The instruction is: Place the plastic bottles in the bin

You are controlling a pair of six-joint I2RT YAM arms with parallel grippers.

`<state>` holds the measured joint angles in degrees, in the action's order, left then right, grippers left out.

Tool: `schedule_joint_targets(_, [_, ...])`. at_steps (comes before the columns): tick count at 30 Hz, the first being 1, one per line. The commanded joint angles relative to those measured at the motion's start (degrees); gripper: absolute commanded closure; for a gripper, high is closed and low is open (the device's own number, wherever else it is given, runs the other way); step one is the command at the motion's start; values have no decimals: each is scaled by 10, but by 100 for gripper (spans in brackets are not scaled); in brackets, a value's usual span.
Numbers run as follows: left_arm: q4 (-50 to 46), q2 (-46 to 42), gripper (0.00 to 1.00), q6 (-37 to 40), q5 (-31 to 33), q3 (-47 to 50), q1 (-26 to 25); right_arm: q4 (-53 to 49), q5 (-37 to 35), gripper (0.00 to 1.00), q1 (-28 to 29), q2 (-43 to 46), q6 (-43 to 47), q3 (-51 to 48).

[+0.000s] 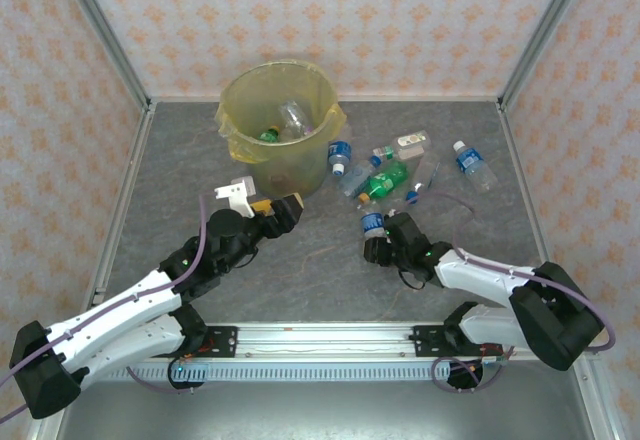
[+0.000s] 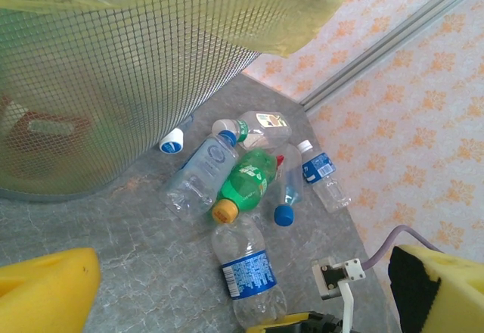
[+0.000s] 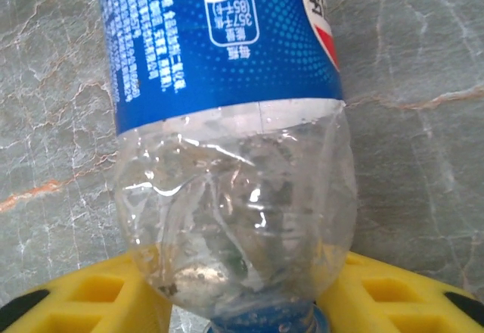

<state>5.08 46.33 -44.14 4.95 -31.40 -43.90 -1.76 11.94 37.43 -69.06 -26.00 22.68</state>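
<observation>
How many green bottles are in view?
2. One green bottle lies on the table, right of the bin; a second green bottle lies inside the bin. More may be hidden there.

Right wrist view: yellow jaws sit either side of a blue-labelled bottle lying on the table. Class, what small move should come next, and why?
Probably squeeze the right gripper firmly shut on the blue-labelled bottle. Its jaws flank the bottle's narrow end, but a firm grip isn't evident, and the bottle lies on the table, away from the bin.

White arms (image 1: 130, 305), black joints (image 1: 545, 325), yellow jaws (lilac cables (image 1: 203, 230) trailing).
</observation>
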Motion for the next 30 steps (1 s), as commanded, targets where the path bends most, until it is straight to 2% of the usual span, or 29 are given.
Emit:
schedule_joint_targets(1, [23, 2, 1, -11, -7, -4, -5, -2, -18, 57, 8, -4, 1, -7])
schedule_joint_targets(10, [58, -6, 1, -31, -21, 12, -5, -8, -21, 73, 18, 51, -2, -22])
schedule_joint_targets(15, [81, -7, 1, -42, -26, 20, -5, -14, -17, 73, 24, 100, -2, -25])
schedule_joint_targets(21, [118, 19, 2, -62, -54, 22, -4, -32, -44, 74, 56, 159, 9, 2])
schedule_joint_targets(30, [162, 95, 5, -76, -122, -3, -5, -33, -101, 75, 130, 166, 50, 62])
